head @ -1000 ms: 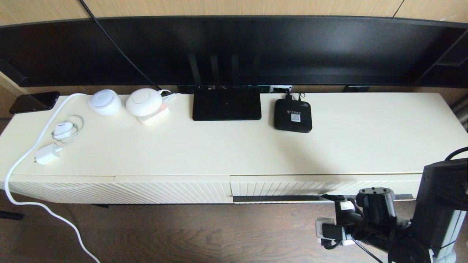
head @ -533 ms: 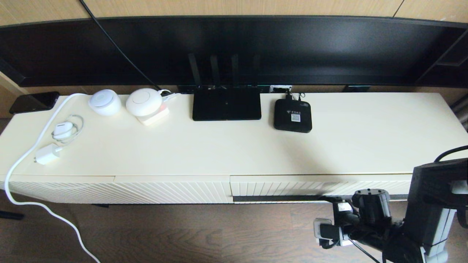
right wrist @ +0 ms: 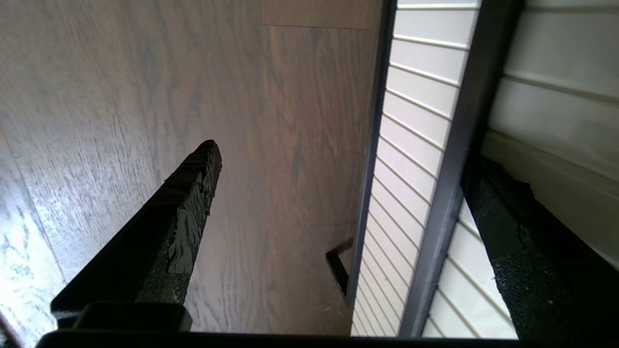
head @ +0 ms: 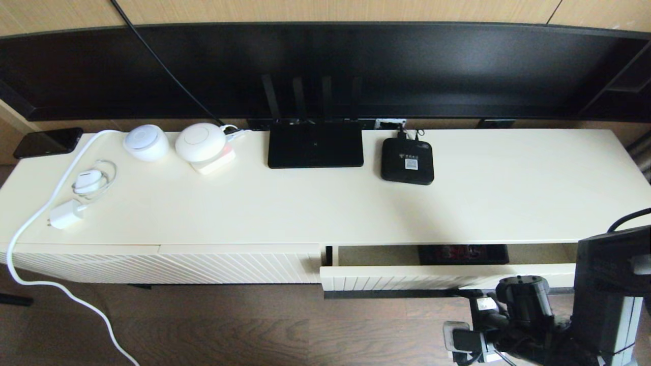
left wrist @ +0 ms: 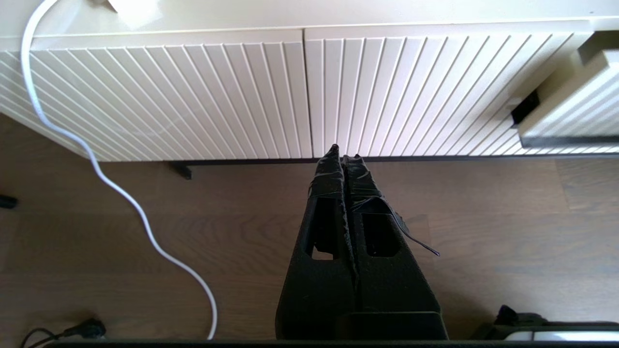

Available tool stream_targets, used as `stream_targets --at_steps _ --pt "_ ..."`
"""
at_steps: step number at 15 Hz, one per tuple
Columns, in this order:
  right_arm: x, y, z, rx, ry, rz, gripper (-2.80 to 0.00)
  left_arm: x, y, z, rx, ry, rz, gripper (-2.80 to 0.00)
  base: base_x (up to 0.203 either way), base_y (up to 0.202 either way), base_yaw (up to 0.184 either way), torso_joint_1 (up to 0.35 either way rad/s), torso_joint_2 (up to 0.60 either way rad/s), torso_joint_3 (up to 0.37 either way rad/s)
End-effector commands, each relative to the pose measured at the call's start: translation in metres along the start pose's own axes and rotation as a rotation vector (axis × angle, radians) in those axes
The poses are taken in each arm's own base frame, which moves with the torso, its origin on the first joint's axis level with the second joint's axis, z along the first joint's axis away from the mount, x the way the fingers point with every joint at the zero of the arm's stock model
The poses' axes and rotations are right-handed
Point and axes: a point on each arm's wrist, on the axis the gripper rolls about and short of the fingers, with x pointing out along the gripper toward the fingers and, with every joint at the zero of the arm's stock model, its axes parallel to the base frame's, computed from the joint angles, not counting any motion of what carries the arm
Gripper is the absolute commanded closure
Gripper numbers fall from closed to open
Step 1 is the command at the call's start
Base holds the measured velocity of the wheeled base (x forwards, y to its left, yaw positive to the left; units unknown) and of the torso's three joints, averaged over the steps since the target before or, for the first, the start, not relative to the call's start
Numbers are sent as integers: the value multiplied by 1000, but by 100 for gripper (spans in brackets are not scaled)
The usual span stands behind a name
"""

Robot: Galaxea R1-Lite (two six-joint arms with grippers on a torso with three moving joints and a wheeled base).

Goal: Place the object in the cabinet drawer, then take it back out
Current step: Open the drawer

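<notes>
The cabinet drawer (head: 447, 277) stands pulled partway out, with a gap behind its ribbed front. In that gap shows the black organizer box (head: 463, 253) with its red packets, mostly hidden under the cabinet top. My right gripper (head: 464, 293) is open at the dark handle strip (right wrist: 462, 145). One finger (right wrist: 508, 222) lies against the drawer front past the strip; the other finger (right wrist: 188, 203) hangs over the floor. My left gripper (left wrist: 344, 155) is shut on nothing, low over the floor before the diagonal-ribbed panel (left wrist: 193, 96). The drawer's corner (left wrist: 570, 111) also shows there.
On the cabinet top (head: 325, 208) stand a flat black router (head: 315, 144), a small black box with a sticker (head: 407, 160), two white round devices (head: 173, 142) and white chargers (head: 76, 198). A white cable (head: 56, 284) trails down to the wooden floor.
The drawer was shut and has slid out toward me. My right gripper moved back with its handle strip. The organizer box now shows in the gap.
</notes>
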Motion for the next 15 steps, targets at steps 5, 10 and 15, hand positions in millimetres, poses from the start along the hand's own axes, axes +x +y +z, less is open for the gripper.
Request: stream_targets --at_steps 5,10,15 --pt "-18 25 -3 -3 14 94 -280 0 0 0 0 2 0 0 0 0 0 0 0 0" --pt "-45 7 4 -13 -37 -11 -280 0 0 0 0 2 0 0 0 0 0 0 0 0" --pt "-84 -9 8 -6 -52 -87 -280 0 0 0 0 2 0 0 0 0 0 0 0 0"
